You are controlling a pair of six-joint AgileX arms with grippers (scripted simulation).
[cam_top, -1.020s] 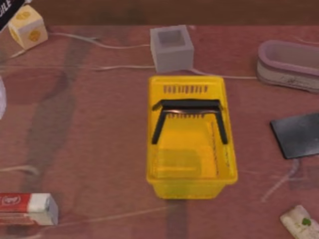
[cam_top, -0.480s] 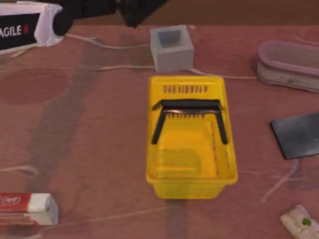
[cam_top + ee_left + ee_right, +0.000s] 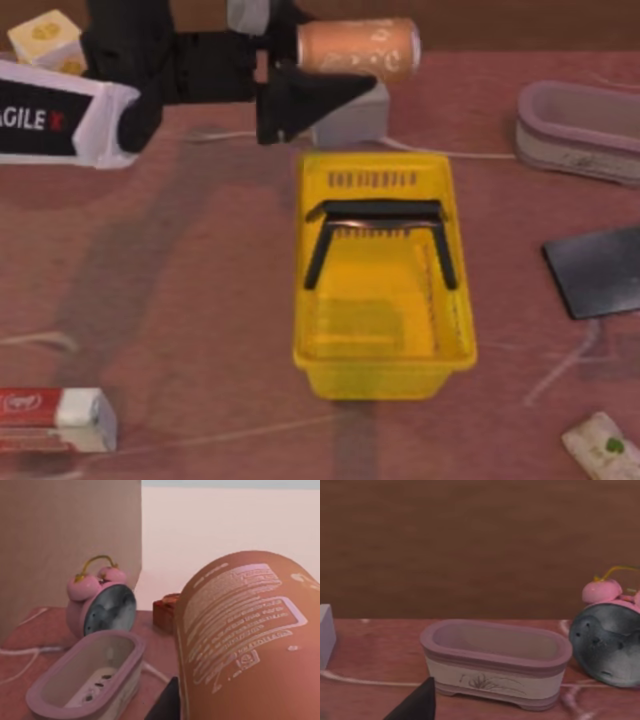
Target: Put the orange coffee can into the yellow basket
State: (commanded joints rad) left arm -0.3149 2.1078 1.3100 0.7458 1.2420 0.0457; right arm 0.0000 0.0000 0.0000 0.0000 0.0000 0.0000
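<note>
From the top view, my left arm reaches in from the nine o'clock side along the far edge of the table, and my left gripper (image 3: pixel 335 75) is clamped on the orange coffee can (image 3: pixel 357 48), which lies on its side in the air over the grey square box (image 3: pixel 350 115). The yellow basket (image 3: pixel 384 372) sits at the table's middle, at six o'clock from the can and apart from it, its black handle (image 3: pixel 378 212) folded across the opening. A purple-rimmed tray (image 3: pixel 580 130) sits at two o'clock, a dark flat square (image 3: pixel 595 270) at three o'clock, a red and white box (image 3: pixel 55 418) at eight o'clock.

In the left wrist view, the can (image 3: pixel 245 645) fills the near side, pale print on its wall; beyond it are the tray (image 3: pixel 87 680) and a pink alarm clock (image 3: pixel 102 605).

In the right wrist view, I see the tray (image 3: pixel 495 662) beside the clock (image 3: pixel 607 640); only one dark fingertip (image 3: pixel 417 705) of my right gripper shows, so I cannot tell its state.
</note>
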